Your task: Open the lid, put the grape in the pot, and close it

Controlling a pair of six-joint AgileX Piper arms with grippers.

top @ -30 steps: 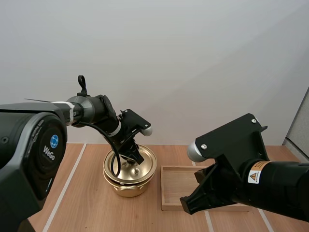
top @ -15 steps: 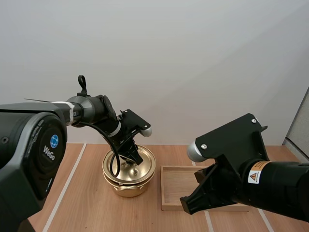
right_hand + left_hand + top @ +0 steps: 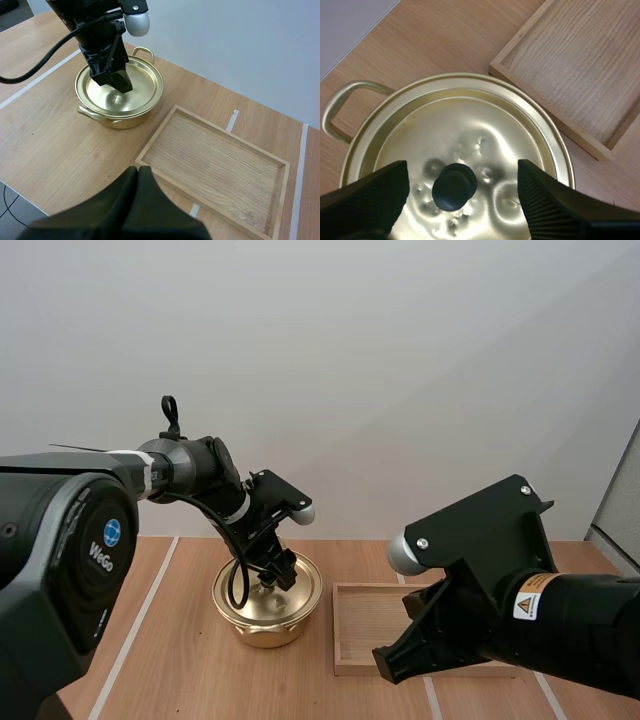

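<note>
A gold pot (image 3: pixel 262 628) stands on the wooden table with its gold lid (image 3: pixel 272 592) resting flat on the rim. My left gripper (image 3: pixel 276 574) hangs just above the lid. In the left wrist view its fingers (image 3: pixel 370 197) stand wide apart, one on each side of the lid's black knob (image 3: pixel 454 186), and neither touches it. The lid (image 3: pixel 485 135) covers the pot's mouth, and one pot handle (image 3: pixel 337 107) sticks out beside it. My right gripper (image 3: pixel 140 176) is shut as one dark wedge, over the table in front of the tray, holding nothing.
A shallow wooden tray (image 3: pixel 365 625) lies right of the pot, a small gap between them; its floor (image 3: pixel 215 160) is bare. White tape lines (image 3: pixel 300 170) cross the tabletop. The table's near edge runs close below my right gripper.
My left gripper has lowered the tilted lid flat onto the pot, then let go of the knob and opened. The right arm has not moved.
</note>
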